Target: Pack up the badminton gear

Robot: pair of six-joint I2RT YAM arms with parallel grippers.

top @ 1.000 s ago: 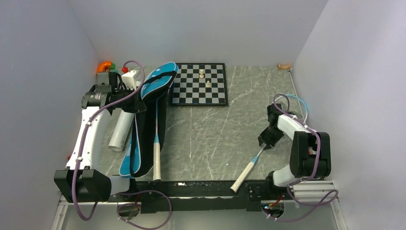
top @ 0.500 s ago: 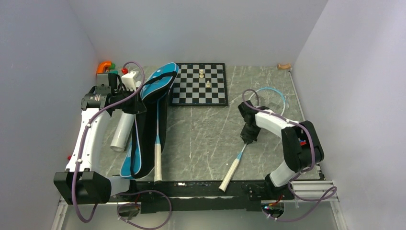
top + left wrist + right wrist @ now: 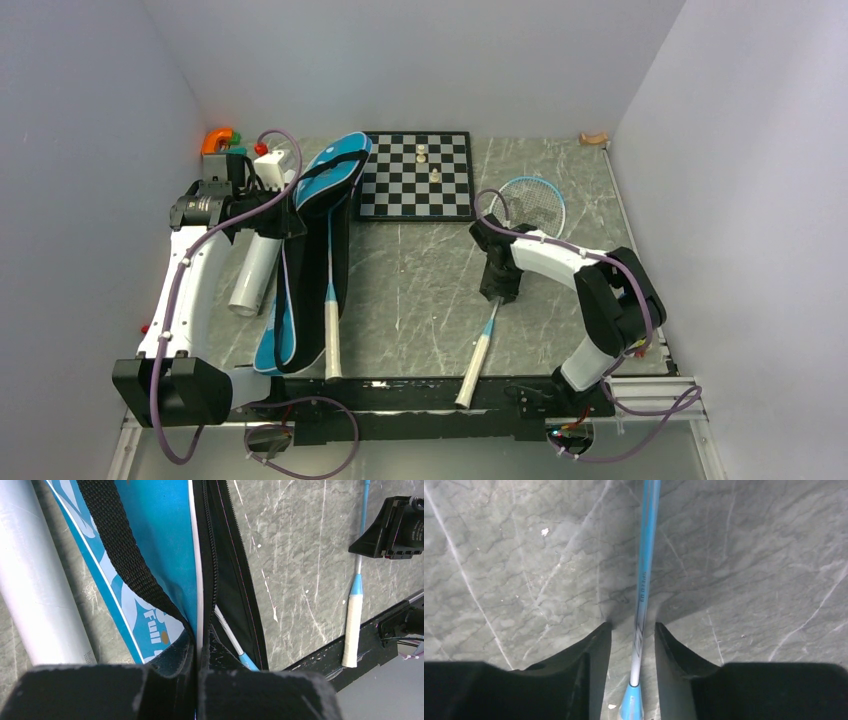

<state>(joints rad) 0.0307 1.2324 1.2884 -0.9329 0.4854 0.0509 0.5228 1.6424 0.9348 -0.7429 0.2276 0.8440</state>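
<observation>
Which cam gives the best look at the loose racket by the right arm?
Top external: it shows the whole loose racket, strung head to white handle, apart from the stretch under the right gripper. Right wrist shows only a piece of shaft between its fingers. Left wrist catches shaft and handle, no head.

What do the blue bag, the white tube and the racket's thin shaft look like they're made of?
The bag: probably woven synthetic fabric, slightly glossy, with printed lettering, a zip and a coarse webbing strap. The tube: smooth matte white, plastic or card; cannot tell. The shaft: thin, glossy blue paint fading to silver, likely metal or carbon.
</observation>
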